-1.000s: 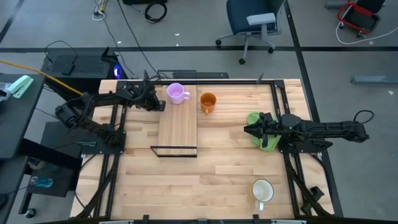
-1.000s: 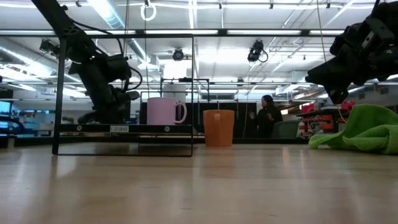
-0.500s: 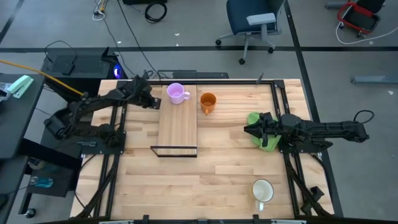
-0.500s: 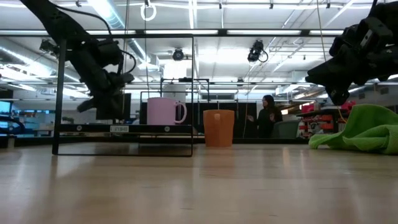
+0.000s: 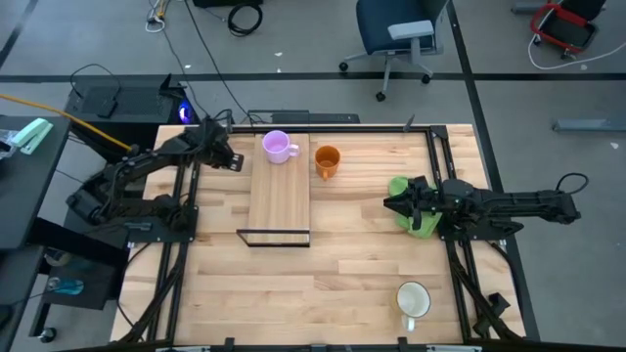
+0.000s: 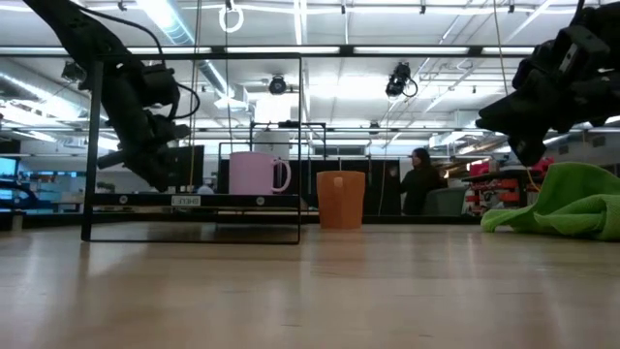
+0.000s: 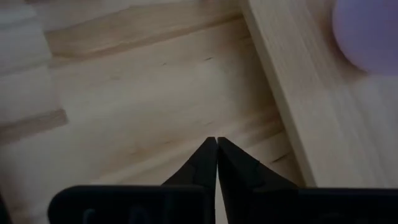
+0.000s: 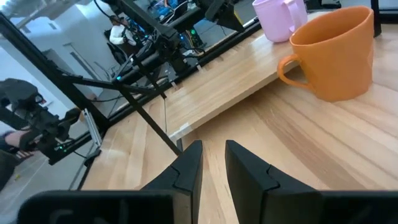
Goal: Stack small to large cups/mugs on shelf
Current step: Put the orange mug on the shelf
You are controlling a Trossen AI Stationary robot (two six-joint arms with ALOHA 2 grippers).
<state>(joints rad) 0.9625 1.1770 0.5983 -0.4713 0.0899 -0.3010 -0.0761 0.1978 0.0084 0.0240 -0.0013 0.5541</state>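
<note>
A light purple mug (image 5: 277, 147) stands upright on the far end of the shelf (image 5: 280, 200), a narrow light-wood board with a black frame. An orange mug (image 5: 327, 161) stands on the table just right of the shelf. A white mug (image 5: 414, 299) stands near the table's front right. My left gripper (image 5: 233, 160) hangs shut above the bare table, just left of the shelf's far end and apart from the purple mug (image 7: 370, 31). My right gripper (image 5: 388, 203) hovers open at mid-right, pointing toward the orange mug (image 8: 336, 53), with nothing between its fingers.
A green cloth (image 5: 412, 213) lies bunched under my right arm at the table's right side. The shelf's black frame (image 6: 194, 136) rises at its ends. The table's middle and near left show bare wood. A person stands in the room far behind the table.
My left gripper has drawn back from the purple mug toward the table's left edge and has risen a little. The purple mug stays upright on the shelf's far end.
</note>
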